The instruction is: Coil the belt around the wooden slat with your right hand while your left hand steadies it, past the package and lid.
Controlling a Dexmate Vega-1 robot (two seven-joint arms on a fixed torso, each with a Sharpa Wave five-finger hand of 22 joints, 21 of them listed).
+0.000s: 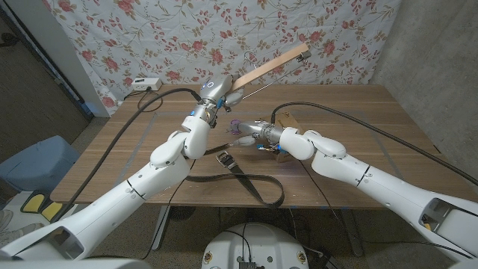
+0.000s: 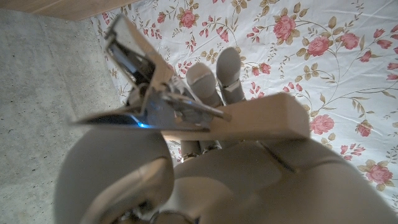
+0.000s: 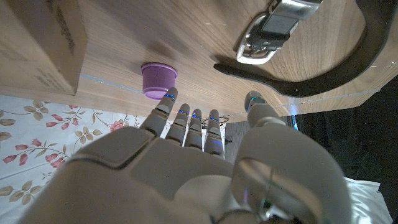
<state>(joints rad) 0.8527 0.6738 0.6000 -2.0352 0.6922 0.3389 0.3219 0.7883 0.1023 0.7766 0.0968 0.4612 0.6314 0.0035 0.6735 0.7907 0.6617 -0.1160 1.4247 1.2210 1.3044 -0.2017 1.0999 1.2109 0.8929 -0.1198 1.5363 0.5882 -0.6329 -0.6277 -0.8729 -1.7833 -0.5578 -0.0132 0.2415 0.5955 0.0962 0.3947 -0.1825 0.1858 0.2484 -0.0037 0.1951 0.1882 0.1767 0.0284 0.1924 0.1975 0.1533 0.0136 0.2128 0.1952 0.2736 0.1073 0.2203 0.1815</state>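
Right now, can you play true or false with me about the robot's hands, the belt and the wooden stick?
1. The left hand holds the wooden slat up in the air. True.
2. The belt is wound around the slat. False: it lies on the table, not on the slat.
3. The right hand is gripping the belt. False: its fingers are apart and hold nothing.
4. A small purple lid sits on the table near the right hand. True.
5. The belt's metal buckle lies on the table. True.

Empty robot hand [image 3: 199, 168] near belt buckle [image 3: 264, 34]
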